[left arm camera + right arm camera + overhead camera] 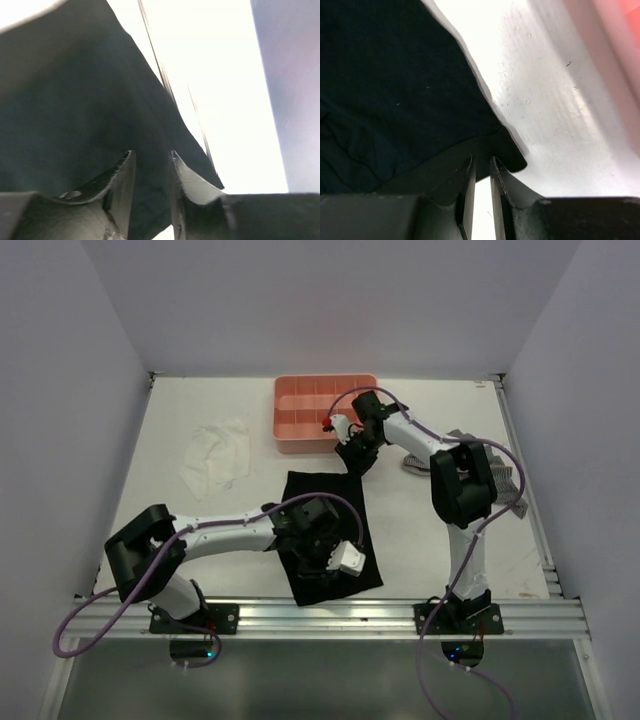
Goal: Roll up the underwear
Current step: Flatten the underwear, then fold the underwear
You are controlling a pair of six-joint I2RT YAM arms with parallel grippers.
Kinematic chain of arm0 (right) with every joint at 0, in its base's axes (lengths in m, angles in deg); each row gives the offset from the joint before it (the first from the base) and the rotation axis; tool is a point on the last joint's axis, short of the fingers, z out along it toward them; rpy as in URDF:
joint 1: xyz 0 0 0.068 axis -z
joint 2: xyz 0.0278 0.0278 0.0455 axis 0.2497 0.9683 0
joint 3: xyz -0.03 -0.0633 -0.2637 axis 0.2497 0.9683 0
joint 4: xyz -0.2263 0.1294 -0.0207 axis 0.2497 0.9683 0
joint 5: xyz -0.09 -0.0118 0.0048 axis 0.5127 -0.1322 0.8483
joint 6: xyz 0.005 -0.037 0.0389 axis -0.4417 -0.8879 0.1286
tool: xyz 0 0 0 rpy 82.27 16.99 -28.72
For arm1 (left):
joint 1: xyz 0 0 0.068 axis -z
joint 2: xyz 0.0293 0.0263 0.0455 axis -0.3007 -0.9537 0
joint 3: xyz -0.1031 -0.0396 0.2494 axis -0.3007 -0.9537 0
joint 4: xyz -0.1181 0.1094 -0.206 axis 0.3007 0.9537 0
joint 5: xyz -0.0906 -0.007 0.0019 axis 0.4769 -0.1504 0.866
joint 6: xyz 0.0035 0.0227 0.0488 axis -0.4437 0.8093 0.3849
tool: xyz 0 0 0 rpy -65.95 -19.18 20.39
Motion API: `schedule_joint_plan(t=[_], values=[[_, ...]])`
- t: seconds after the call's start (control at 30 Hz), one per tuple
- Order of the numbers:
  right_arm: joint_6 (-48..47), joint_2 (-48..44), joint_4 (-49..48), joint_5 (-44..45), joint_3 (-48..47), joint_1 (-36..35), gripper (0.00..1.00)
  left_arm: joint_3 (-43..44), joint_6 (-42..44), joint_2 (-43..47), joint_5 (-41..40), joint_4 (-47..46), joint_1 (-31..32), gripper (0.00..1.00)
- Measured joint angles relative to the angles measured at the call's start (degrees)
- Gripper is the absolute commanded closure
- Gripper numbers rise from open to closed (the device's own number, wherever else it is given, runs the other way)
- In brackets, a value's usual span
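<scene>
The black underwear [310, 485] lies spread flat on the white table, running from the middle down to the front edge. My left gripper [318, 545] is low over its near half. In the left wrist view the left gripper [151, 157] stands with its jaws a narrow gap apart and the black fabric [75, 100] fills that gap. My right gripper [355, 458] is at the underwear's far right corner, just in front of the pink tray. In the right wrist view the right gripper [481, 161] is nearly closed, with the hem of the underwear [385, 75] across its tips.
A pink compartment tray [325, 380] stands at the back centre, and its edge also shows in the right wrist view [620, 30]. A thin white cloth [215, 455] lies crumpled at the left. A grey checked cloth [505, 475] lies at the right, partly under the right arm. A metal rail [330, 615] runs along the front edge.
</scene>
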Motion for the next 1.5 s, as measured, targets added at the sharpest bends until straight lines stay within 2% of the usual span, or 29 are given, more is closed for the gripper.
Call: schedule_joint_plan(t=[0.1, 0.17, 0.23, 0.4, 0.67, 1.03, 1.5], values=[[-1.36, -3.30, -0.11, -2.19, 0.02, 0.81, 0.65, 2.95, -4.31, 2.45, 2.62, -1.95, -1.49, 0.60], [-2.10, -6.25, -0.28, -3.19, 0.31, 1.84, 0.52, 4.46, -5.84, 5.60, 4.04, -2.64, -4.98, 0.57], [-2.97, -9.92, -0.76, -3.45, 1.31, 3.23, 0.47, 6.21, -6.19, 8.35, 4.31, -2.67, -9.66, 0.56], [-4.44, -11.91, -1.22, -4.28, 1.20, 5.66, 0.44, 12.63, -2.12, 8.37, 2.27, -2.16, -23.17, 0.54], [-7.23, -4.09, -2.08, -5.20, 0.66, 5.55, 0.42, 24.20, 4.55, -8.68, 2.23, 0.46, -36.46, 0.54], [-12.63, -0.09, -2.78, -5.90, 0.63, 5.49, 0.43, 25.79, 9.33, -19.69, 0.76, 0.33, -39.47, 0.55], [-14.84, 1.07, -4.26, -7.76, 0.63, 5.44, 0.47, 25.55, 10.14, -21.46, -1.20, -3.39, -40.26, 0.56]])
